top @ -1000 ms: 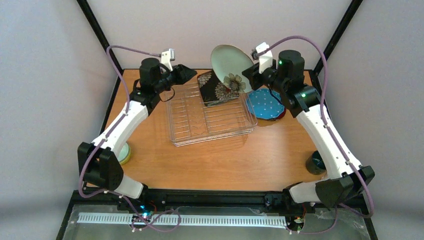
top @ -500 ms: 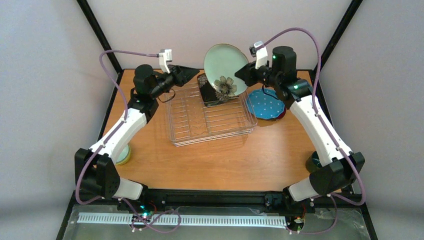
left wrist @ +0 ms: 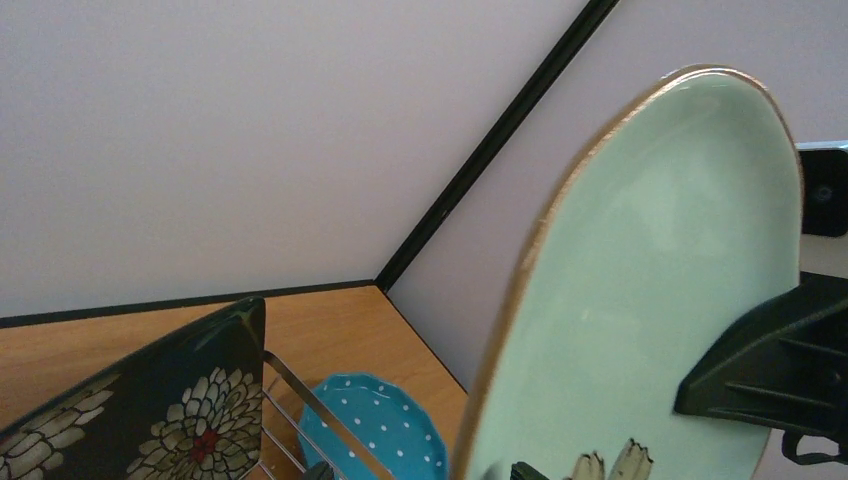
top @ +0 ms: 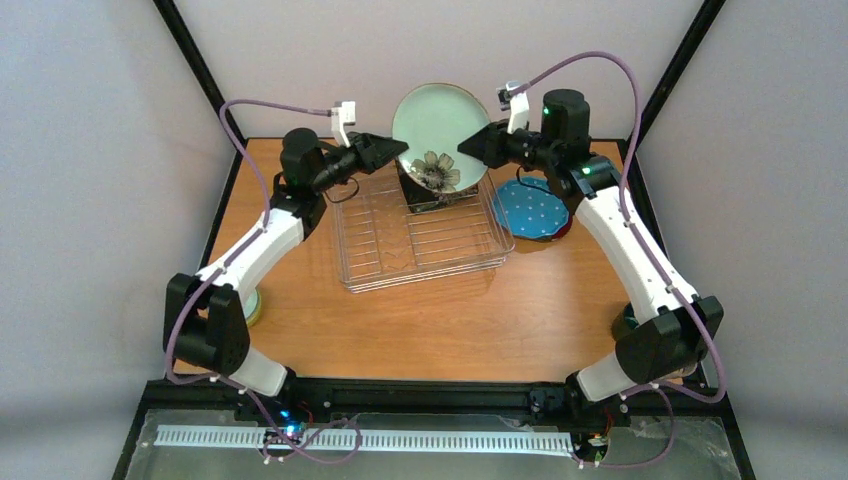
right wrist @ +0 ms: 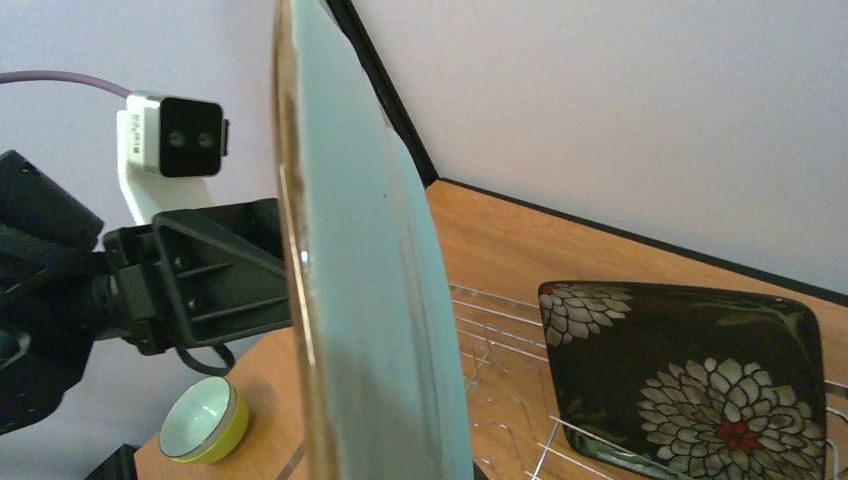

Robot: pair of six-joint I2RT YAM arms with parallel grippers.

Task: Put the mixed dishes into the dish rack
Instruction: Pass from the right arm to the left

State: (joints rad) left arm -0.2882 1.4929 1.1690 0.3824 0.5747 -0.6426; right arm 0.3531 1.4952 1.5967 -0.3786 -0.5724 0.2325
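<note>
Mint plate [top: 435, 120] looks round, glossy w/ brown rim.

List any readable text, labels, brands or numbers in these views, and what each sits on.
No readable text, number or brand in any view.
pale mint plate: flower print only, no lettering.
black square floral plate: flower pattern only.
blue dotted plate: white dots only.
wrist camera housing: no label visible on the side shown.
</note>
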